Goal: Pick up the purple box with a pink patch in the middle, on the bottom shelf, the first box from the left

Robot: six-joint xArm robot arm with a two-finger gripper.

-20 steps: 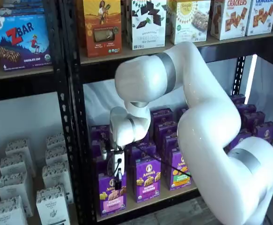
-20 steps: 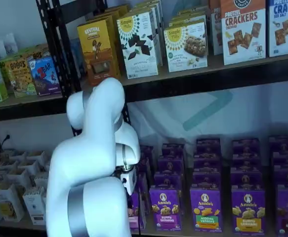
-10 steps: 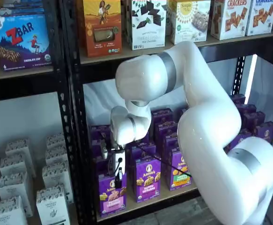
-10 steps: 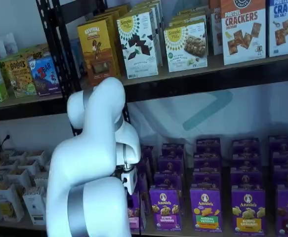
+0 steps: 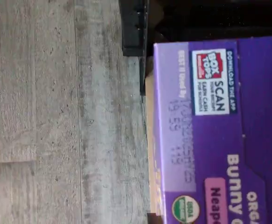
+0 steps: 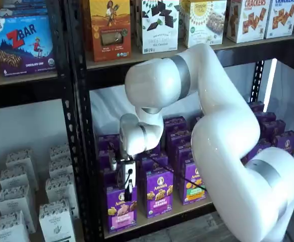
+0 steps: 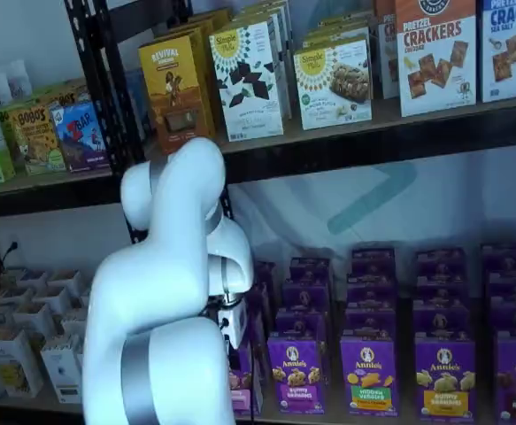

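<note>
So the arm's already right on the target. In a shelf view the gripper (image 6: 128, 187) hangs straight down over the top of the purple box (image 6: 120, 210), black fingers at the carton's top edge. Whether the fingers have actually clamped it I can't tell; they're seen side-on, no gap visible, and the box sits on the board with nothing showing it raised. My read: the approach is done, the grasp is either closing or just made, and the lift-out is all that's left.

The box stands upright at the front left corner of the bottom shelf (image 6: 187, 207), right beside the black upright, first in the front row. Purple carton, white round logo up top, golden snack pictures, pink panel low on the front. The wrist view shows its purple top flap up close – a Box Tops square, a stamped date code, a pink label.

Behind it, more purple cartons run back in rows.
</note>
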